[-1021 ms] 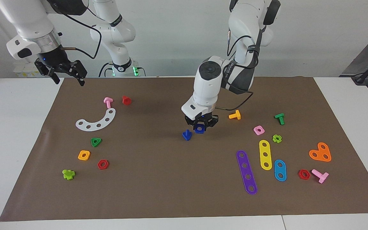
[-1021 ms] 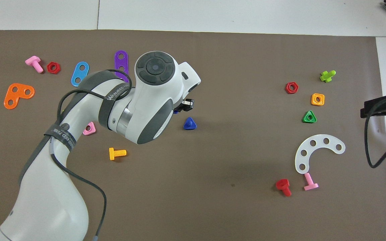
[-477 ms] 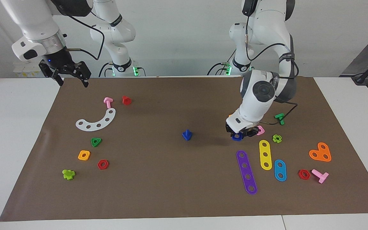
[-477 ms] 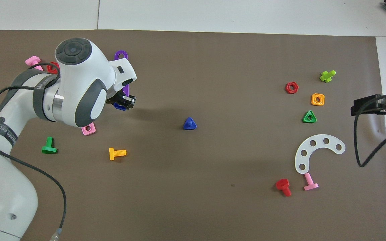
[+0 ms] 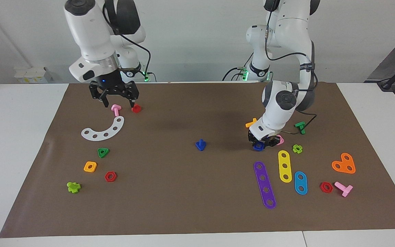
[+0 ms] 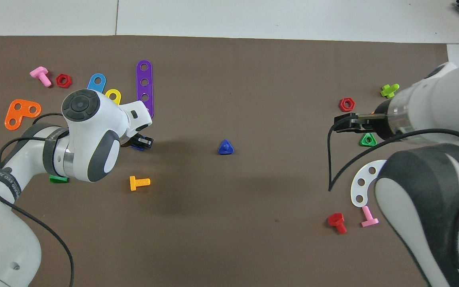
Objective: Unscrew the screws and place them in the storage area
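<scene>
Facing view: left gripper (image 5: 261, 144) low on mat, releasing blue square nut (image 5: 259, 146). Right gripper (image 5: 118, 100) wide open high over mat; blue screw (image 5: 200, 144) sits btwn them.

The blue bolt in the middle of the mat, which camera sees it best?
The facing view shows the blue bolt best: it stands on its triangular head, stem pointing up, alone on the brown mat. The overhead view shows only the triangle outline with the stem end-on.
</scene>
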Robot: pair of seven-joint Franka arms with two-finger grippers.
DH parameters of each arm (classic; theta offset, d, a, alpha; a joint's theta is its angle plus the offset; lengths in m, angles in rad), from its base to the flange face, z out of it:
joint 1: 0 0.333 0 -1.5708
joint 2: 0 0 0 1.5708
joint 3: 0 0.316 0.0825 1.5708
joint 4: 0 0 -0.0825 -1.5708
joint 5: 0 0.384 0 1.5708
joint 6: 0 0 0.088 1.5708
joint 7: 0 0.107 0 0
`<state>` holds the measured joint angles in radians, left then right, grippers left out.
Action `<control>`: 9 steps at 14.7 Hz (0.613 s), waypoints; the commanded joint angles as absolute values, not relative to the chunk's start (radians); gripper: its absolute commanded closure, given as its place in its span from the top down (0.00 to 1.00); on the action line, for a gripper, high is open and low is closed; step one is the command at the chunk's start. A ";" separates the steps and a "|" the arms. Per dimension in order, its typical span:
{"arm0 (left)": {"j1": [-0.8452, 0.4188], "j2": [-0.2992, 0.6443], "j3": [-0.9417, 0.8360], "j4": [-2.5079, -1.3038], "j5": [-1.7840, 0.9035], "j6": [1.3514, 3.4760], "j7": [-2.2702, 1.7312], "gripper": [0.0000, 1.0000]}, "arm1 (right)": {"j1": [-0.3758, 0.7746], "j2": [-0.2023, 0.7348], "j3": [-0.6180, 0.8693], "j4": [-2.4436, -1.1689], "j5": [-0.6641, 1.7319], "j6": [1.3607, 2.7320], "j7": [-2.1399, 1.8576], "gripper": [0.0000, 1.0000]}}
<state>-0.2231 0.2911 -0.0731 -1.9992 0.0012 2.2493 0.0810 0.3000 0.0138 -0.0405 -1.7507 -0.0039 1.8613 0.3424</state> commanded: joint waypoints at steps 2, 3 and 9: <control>-0.210 0.245 -0.069 -2.005 -0.017 2.209 0.103 1.00 | 0.408 0.130 -0.044 -1.752 0.020 1.989 0.487 1.00; -0.190 0.248 -0.071 -1.956 -0.017 2.157 0.103 1.00 | 0.443 0.167 -0.044 -1.750 0.020 2.035 0.532 1.00; -0.085 0.244 -0.063 -1.630 -0.012 1.772 0.098 1.00 | 0.569 0.351 -0.044 -1.694 0.018 2.232 0.698 1.00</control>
<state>-0.1200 0.2439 -0.0609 -1.7245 0.0010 1.8916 0.0824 0.5440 0.2885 -0.0379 -1.7491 -0.0015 2.2043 0.6624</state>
